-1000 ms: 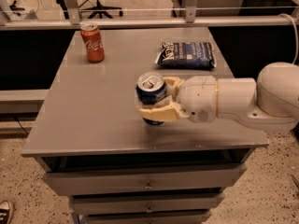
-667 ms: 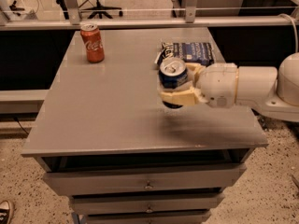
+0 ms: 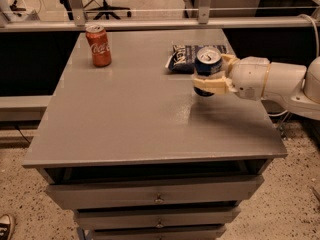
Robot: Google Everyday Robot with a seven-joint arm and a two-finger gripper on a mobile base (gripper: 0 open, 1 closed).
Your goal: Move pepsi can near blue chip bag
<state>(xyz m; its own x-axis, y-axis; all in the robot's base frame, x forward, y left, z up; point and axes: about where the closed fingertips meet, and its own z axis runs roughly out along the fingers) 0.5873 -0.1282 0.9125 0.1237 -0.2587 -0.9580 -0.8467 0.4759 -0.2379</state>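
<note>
The pepsi can (image 3: 207, 67) is dark blue with a silver top and stands upright in my gripper (image 3: 211, 78), which is shut around its body and reaches in from the right. The can is held just above the grey table (image 3: 130, 114), directly in front of the blue chip bag (image 3: 183, 57). The bag lies flat at the back right of the table, and the can and gripper cover part of it.
A red Coca-Cola can (image 3: 98, 45) stands upright at the back left of the table. Drawers (image 3: 155, 194) sit under the tabletop at the front. A rail and an office chair are behind the table.
My gripper has carried the pepsi can from the middle of the table to the right and back, up close to the blue chip bag.
</note>
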